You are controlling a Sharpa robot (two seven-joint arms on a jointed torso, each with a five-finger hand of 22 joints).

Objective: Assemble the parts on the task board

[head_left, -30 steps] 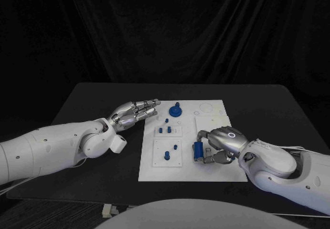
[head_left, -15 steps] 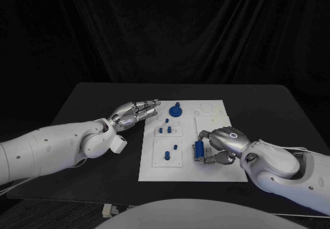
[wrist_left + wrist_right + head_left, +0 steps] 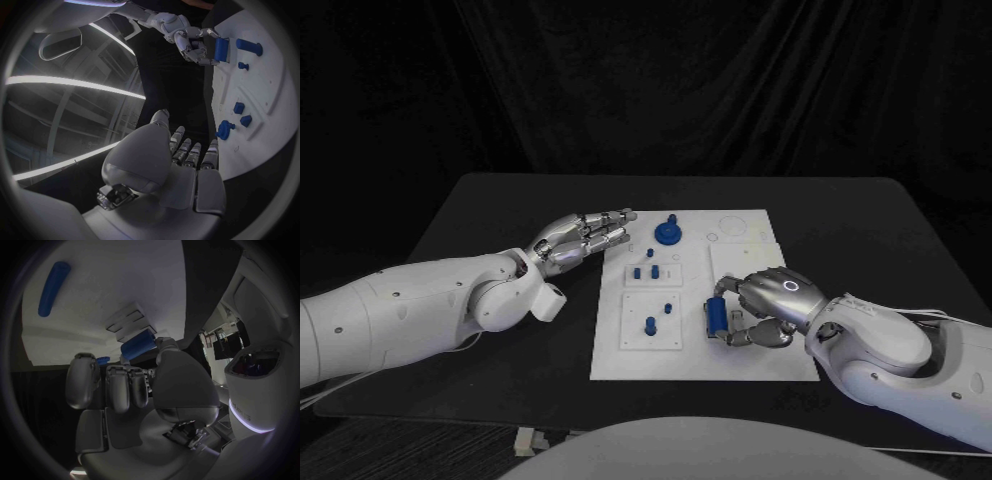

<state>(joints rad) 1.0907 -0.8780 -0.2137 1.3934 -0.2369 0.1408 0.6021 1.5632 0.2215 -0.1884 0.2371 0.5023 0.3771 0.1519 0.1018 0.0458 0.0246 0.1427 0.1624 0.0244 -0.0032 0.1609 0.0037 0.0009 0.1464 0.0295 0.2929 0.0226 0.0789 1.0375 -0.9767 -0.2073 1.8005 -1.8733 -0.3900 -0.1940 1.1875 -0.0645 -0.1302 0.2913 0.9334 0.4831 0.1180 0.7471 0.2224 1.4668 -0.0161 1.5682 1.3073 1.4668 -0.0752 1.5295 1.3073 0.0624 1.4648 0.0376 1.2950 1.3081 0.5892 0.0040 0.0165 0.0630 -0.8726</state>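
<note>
- The task board (image 3: 733, 350) lay in the middle of the black desk (image 3: 877, 240) in the head view.
- The right hand (image 3: 764, 305) was over the right half of the board, near its 4 o'clock part. Its fingers (image 3: 737, 335) were curled around a blue cylinder (image 3: 714, 316), which it held upright over the white surface; I could not tell if the part touched the board.
- In the right wrist view the same blue cylinder (image 3: 139, 345) sat between the thumb and the other fingers (image 3: 119, 385), close to a stepped white block of the board.
- The left hand (image 3: 581, 238) rested at the board's left edge, near 10 o'clock. Its fingers (image 3: 613, 222) were stretched out, slightly apart, and held nothing.
- A round blue knob (image 3: 668, 233) stood at about 12 o'clock on the board, just beside the left fingertips.
- Two small blue pegs (image 3: 646, 272) stood in the middle left panel, and a blue pin (image 3: 651, 324) in the lower left panel.
</note>
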